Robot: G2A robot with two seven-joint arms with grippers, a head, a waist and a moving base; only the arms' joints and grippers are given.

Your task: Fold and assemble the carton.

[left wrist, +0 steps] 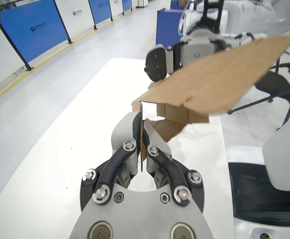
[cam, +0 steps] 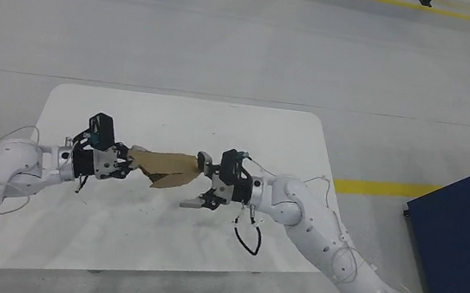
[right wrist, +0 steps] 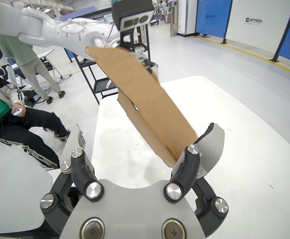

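The white arm (cam: 15, 165) ends in a silver, black-linked left claw (left wrist: 141, 123).

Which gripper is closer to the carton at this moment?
Left. The left gripper is shut on an edge of the carton; the right gripper is open, with the carton's other end beside one finger, contact unclear.

The right pincer (right wrist: 145, 131) gapes wide, the carton (right wrist: 140, 90) corner just inside it.

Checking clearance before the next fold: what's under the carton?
Bare white table beneath the carton, which the left gripper pinches by an edge. In the top view the carton covers the table patch right below it.
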